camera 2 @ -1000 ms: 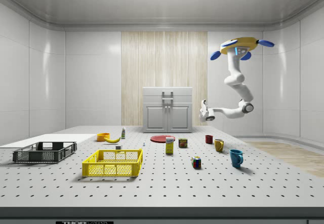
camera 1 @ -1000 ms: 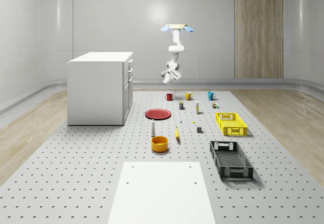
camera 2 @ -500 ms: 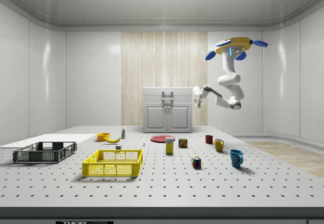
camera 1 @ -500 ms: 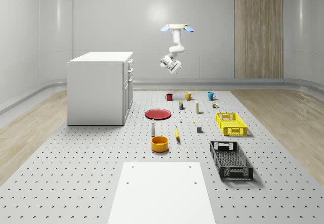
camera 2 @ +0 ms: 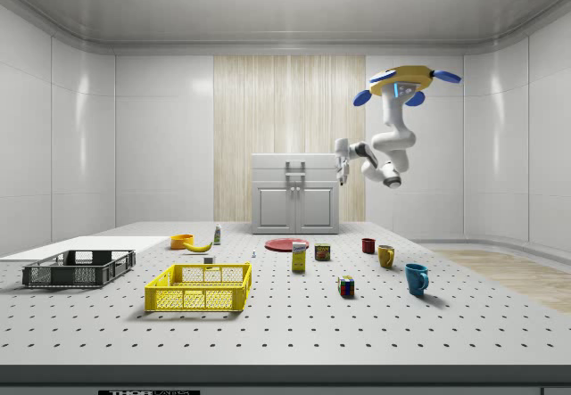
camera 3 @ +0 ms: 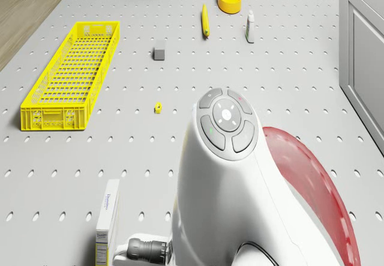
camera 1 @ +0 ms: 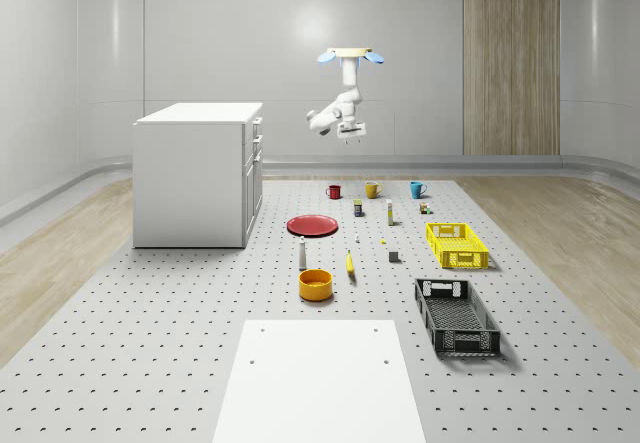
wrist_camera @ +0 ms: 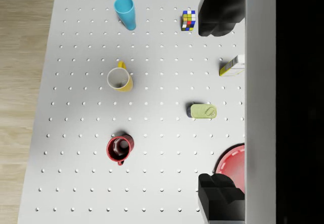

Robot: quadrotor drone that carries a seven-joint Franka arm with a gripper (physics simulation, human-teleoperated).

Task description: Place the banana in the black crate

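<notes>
Hovering high above the mugs: drone (camera 2: 401,81), gripper (wrist_camera: 218,107) spread wide, empty. Black crate (camera 1: 456,316): rigid, well apart from 1 banana (camera 1: 350,262), which lies beside the orange bowl (camera 1: 315,284). Banana judged light, soft-skinned; to be gripped mid-length, across its width.

Perforated grey table (camera 1: 150,313) carries: white cabinet (camera 1: 197,173), red plate (camera 1: 312,225), orange bowl (camera 1: 315,284), banana (camera 1: 350,263), yellow crate (camera 1: 456,245), black crate (camera 1: 456,316), red mug (camera 1: 334,191), yellow mug (camera 1: 372,190), blue mug (camera 1: 417,189), white board (camera 1: 320,383).
</notes>
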